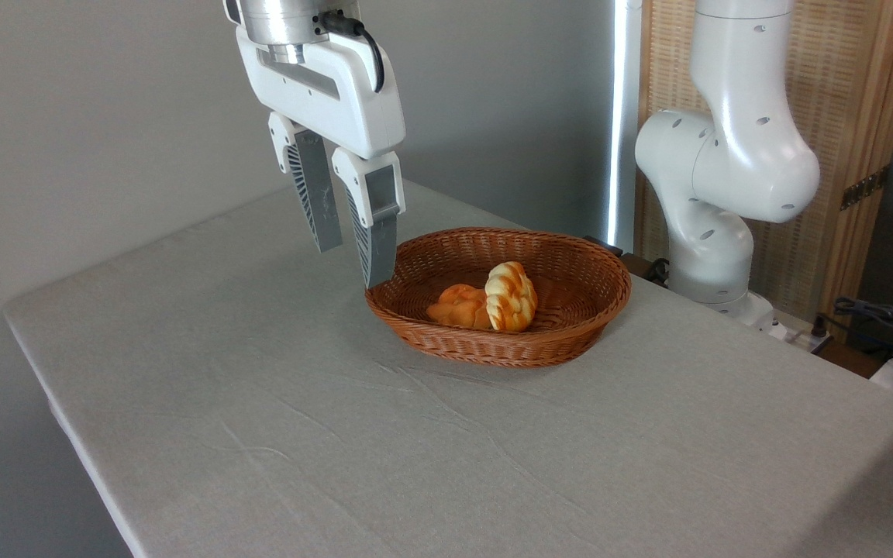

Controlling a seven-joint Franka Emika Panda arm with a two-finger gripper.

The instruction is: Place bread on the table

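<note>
Bread [512,296] lies in basket [570,333] beside bun [458,306], not yet on tabletop [338,434] | my hand [352,260] spread, empty, above basket's left rim | step: approach | next: shift right, descend, pinch loaf.

My gripper [352,260] hangs with its jaws apart above the left rim of the wicker basket [580,329], nothing between the fingers. The basket's wall rings the bread [512,295] and the round bun [458,305] touching its left side, so the open way in is from above. The table [276,434] lies bare to the left and front. My own arm base [714,256] stands beyond the right edge.
</note>
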